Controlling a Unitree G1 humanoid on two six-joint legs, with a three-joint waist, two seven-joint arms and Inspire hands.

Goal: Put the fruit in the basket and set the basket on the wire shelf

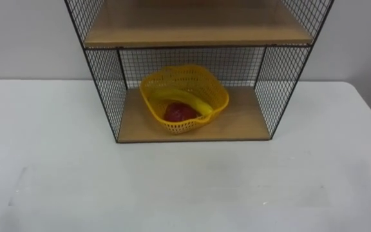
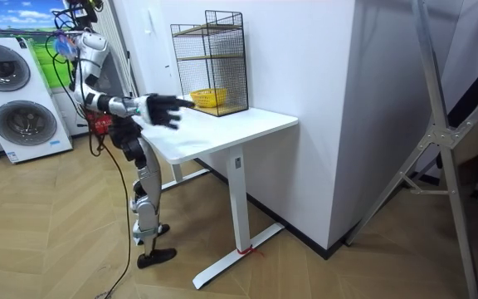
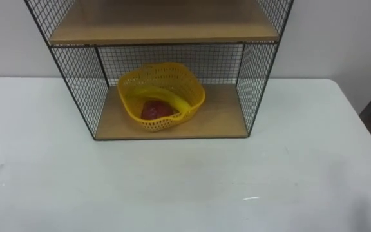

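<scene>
A yellow basket [image 1: 216, 96] stands on the bottom board of the black wire shelf [image 1: 105, 90], left of the board's middle. Inside it a banana [image 1: 189, 100] lies across a red fruit [image 1: 180, 113]. In the room view the basket [image 2: 208, 97] sits low in the shelf [image 2: 210, 58] at the far end of the white table. My right hand [image 2: 163, 110] is held out above the table's near part, fingers spread and open, holding nothing and well short of the shelf. I stand at the table's end facing the shelf.
The white table [image 1: 185, 187] stretches from the shelf toward me. An upper wooden board [image 1: 198, 29] tops the basket's compartment. The shelf backs onto a white wall. Washing machines [image 2: 19, 100] stand at the room view's left, a metal frame [image 2: 438, 141] at its right.
</scene>
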